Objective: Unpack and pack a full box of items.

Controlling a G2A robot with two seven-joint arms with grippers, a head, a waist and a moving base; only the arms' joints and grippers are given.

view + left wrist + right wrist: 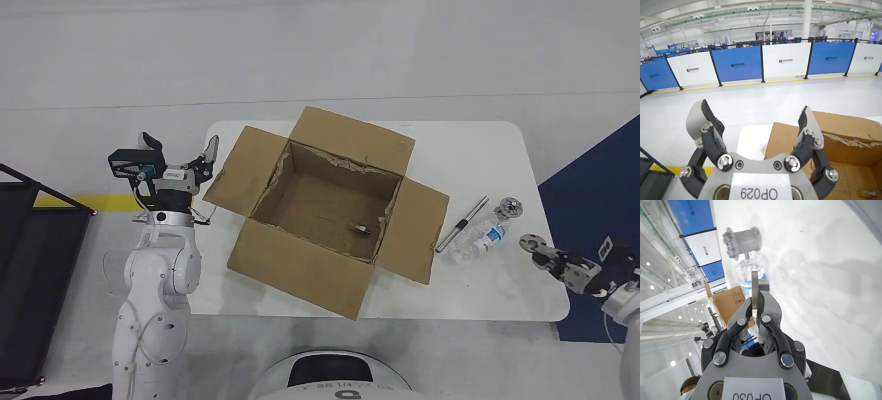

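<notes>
Left tool [755, 113]: the fingers stand wide apart, with nothing between the ribbed pads [714, 117] and no contact with any object. In the top view the left tool [182, 148] is located at the left edge of the desk [470, 150], just beside the left flap of the cardboard box [250, 170].

Right tool [755, 302]: the fingers are drawn together and clamped on a flanged metal part [754, 285]. The thin round flange sits edge-on between the two pads, and the rest of the part projects beyond the fingertips. In the top view the right tool [545, 257] is located near the right edge of the desk, with the flanged metal part [531, 244] pointing toward the box. Whether the held part touches the desk surface cannot be told.

The cardboard box stands open at the centre of the desk, all four flaps folded outward. One small cylindrical item [361, 229] lies on the box floor, near the right wall.

Three items lie on the desk between the box and the right tool:
- a metal rod [462, 224], nearest the box's right flap;
- a water bottle [482, 240], on its side, just beside the rod;
- a second flanged part [510, 208], near the bottle.
</notes>
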